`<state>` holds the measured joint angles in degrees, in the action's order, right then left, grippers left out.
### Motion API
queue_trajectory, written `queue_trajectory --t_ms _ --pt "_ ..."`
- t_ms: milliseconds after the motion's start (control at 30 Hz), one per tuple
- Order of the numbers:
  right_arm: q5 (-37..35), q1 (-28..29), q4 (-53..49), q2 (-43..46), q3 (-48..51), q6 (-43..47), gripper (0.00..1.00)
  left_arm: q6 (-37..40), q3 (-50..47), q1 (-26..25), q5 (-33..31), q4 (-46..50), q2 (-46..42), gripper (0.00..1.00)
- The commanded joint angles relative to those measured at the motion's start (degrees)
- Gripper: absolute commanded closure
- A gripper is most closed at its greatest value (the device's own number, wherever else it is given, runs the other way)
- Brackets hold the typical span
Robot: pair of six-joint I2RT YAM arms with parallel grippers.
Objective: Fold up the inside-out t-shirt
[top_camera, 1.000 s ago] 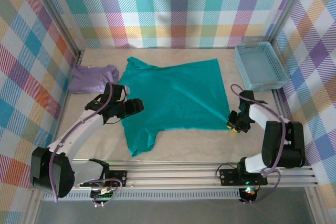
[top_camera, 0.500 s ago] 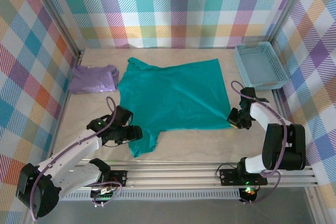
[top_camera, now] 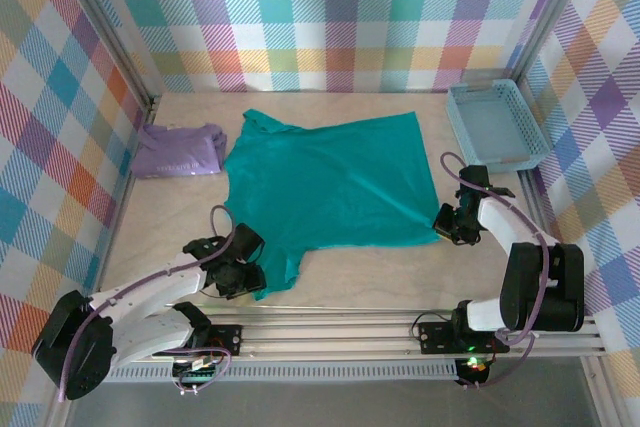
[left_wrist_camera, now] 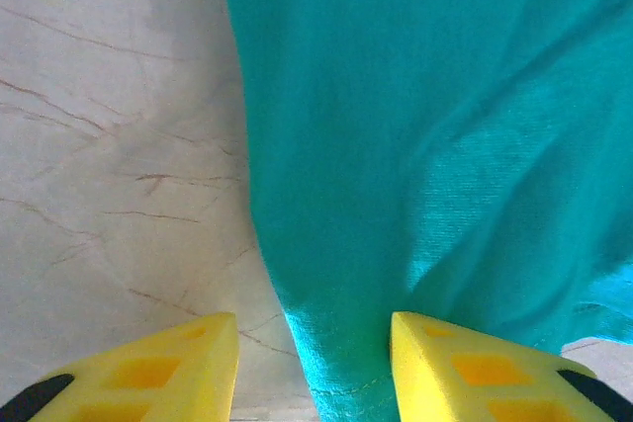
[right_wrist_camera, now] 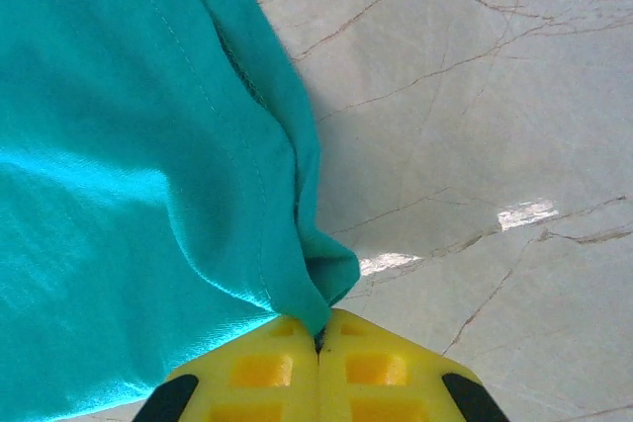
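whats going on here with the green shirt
Two robot arms are working on a teal t-shirt spread out on the table. The right gripper is shut on the shirt's near right corner. The left gripper is open and low at the near left end, one finger over fabric and one over bare table, not gripping. No fold is made yet.

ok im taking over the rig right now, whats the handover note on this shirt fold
Left gripper: open, low at the t-shirt's near-left edge. One finger is over cloth and one over bare table; nothing is gripped.
Right gripper: shut on the t-shirt's near-right corner.
The t-shirt lies spread flat mid-table, with a lavender garment at far left and a blue basket at far right.
Done: one corner pinched, no fold visible.
Left: probably close the left gripper on its edge, then make every fold.
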<state>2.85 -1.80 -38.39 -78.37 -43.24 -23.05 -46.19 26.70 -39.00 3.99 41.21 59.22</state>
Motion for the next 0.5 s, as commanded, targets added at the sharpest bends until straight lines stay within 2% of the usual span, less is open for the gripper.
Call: queue_trajectory --t_ms 0,133,333,467 --pt "1.27 -0.22 0.73 1.46 0.09 1.11 0.94 -2.33 -2.09 -1.66 1.42 -2.91 0.93 0.57" --pt "1.29 -0.22 0.59 1.59 0.08 1.1 0.94 -2.83 -3.86 -2.28 1.27 -4.64 2.83 0.62" --pt "0.5 -0.22 0.61 1.91 0.23 0.99 0.94 -5.03 -7.07 -2.27 -1.09 -5.61 0.06 0.86" --pt "0.05 -0.22 0.76 2.16 0.44 0.81 0.94 -5.2 -6.79 -2.08 -3.64 -5.26 -1.61 0.98"
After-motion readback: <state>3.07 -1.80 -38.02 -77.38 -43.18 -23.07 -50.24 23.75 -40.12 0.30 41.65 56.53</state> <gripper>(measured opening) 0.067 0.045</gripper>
